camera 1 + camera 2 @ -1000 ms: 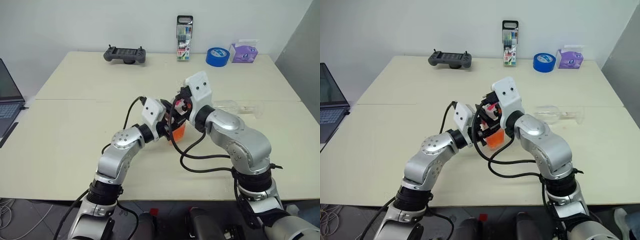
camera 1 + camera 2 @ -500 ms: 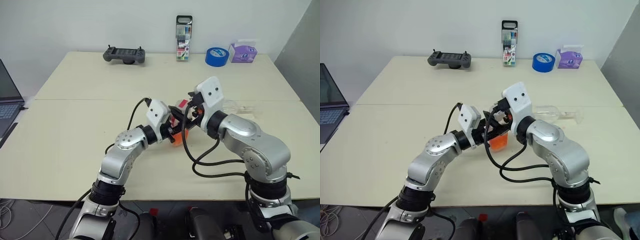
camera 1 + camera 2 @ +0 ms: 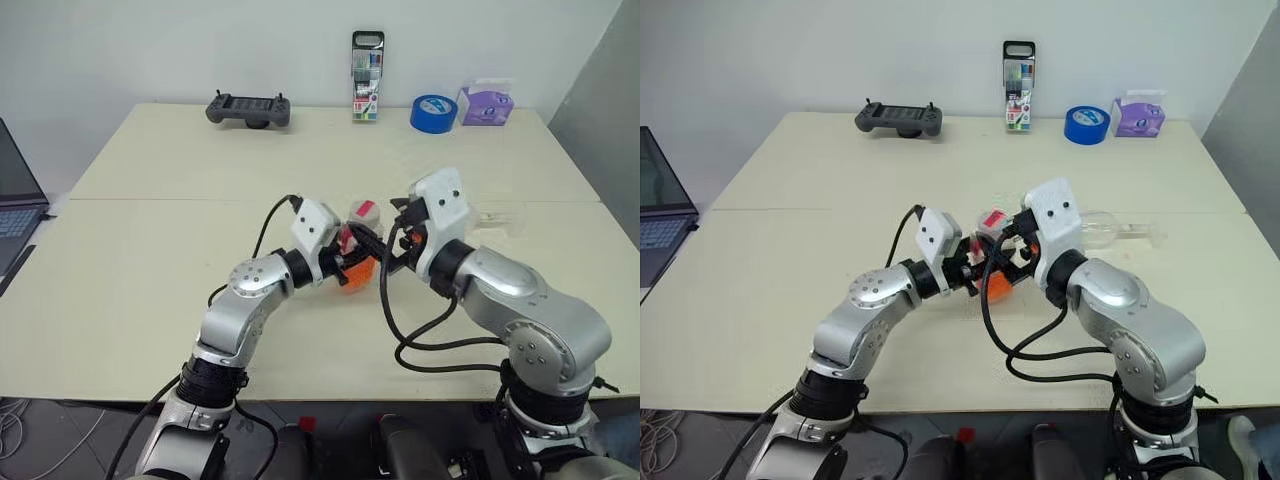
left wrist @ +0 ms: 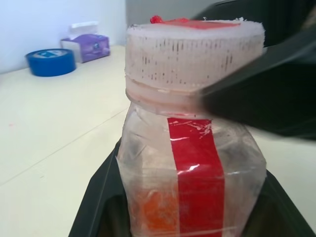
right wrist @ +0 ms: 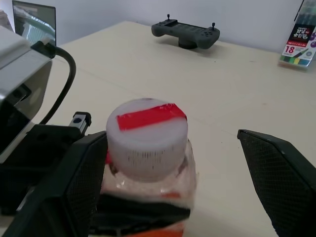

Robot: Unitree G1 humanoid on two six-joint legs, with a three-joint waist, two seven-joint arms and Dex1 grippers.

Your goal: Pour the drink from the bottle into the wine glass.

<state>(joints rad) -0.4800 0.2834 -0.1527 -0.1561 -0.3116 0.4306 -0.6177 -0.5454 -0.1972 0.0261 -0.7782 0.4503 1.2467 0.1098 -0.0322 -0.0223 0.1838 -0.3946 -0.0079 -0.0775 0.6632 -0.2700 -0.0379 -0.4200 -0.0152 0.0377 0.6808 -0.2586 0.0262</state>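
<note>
Head views: your left end effector [image 3: 352, 257] is clamped on the bottle [image 3: 357, 250], which stands upright above the middle of the desk [image 3: 150, 270] with its cap [image 3: 363, 212] on. The orange drink [image 3: 357, 273] fills the lower part of the bottle. Your right end effector [image 3: 1012, 262] is just beside the bottle on its right side, its two fingers spread wide and gripping nothing. The wine glass [image 3: 1110, 229] lies on its side toward the desk's right edge, behind your right arm, with its foot pointing at that edge. Along the far edge of the desk you see a black game controller [image 3: 249, 108], an upright marker case [image 3: 367, 77], a roll of blue tape [image 3: 434, 112] and a purple tissue box [image 3: 486, 103] at the far right corner. A laptop [image 3: 15, 195] sits off the desk's left edge.

Left wrist view: the bottle's red-and-white striped neck label [image 4: 196, 168] and ribbed white cap fill the foreground between your fingers [image 4: 96, 207]; the drink shows orange low in the body. A dark, blurred shape crosses in front of the cap's base. The blue tape and tissue box lie beyond.

Right wrist view: you look down on the cap's red stripe. Your two black fingers [image 5: 276, 182] flank the bottle, well apart from each other, and the finger on the laptop's side sits just beside it. The controller and marker case stand at the far edge.
</note>
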